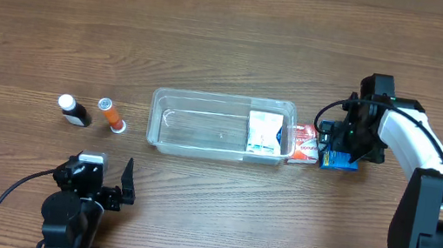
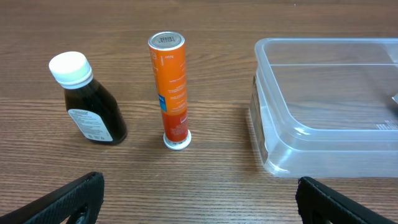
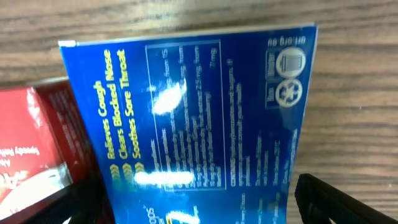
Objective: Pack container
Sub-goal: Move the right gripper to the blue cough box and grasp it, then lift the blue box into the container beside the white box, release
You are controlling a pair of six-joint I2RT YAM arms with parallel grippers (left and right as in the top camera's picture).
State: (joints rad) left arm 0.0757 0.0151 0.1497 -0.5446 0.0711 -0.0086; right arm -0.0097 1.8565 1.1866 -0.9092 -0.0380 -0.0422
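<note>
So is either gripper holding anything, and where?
Left gripper: nothing, open. Right gripper has a finger on either side of the blue box; it is open, not clamped.

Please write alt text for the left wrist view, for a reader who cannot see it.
A dark bottle with a white cap and an orange tube stand upright on a wooden table, left of the clear container. The left gripper is open.
</note>
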